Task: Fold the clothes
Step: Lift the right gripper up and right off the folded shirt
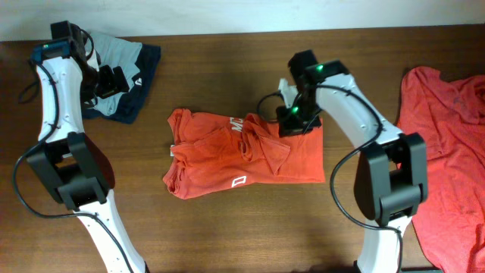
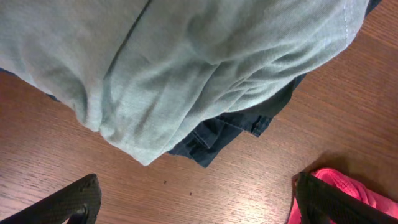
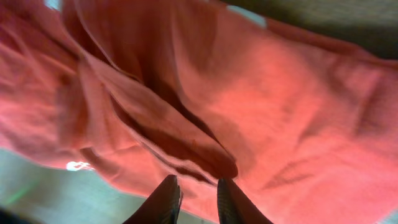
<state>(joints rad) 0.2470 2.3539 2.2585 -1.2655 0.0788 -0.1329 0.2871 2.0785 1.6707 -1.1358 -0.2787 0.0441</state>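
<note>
An orange-red T-shirt (image 1: pixel 242 155) with white lettering lies partly folded at the table's middle. My right gripper (image 1: pixel 292 117) is above its upper right edge. In the right wrist view the right gripper (image 3: pixel 198 194) has its jaws drawn close together above a fold of that T-shirt (image 3: pixel 280 112). A second orange-red T-shirt (image 1: pixel 447 144) lies crumpled at the right edge. My left gripper (image 1: pixel 114 80) hovers at the back left, and in its wrist view this gripper (image 2: pixel 199 196) is wide open over grey and navy cloth, holding nothing.
A pile of grey cloth (image 2: pixel 186 62) over dark navy cloth (image 2: pixel 224 134) lies at the table's back left corner (image 1: pixel 125 64), right under the left gripper. A bit of red cloth (image 2: pixel 357 186) shows behind the left gripper's right finger.
</note>
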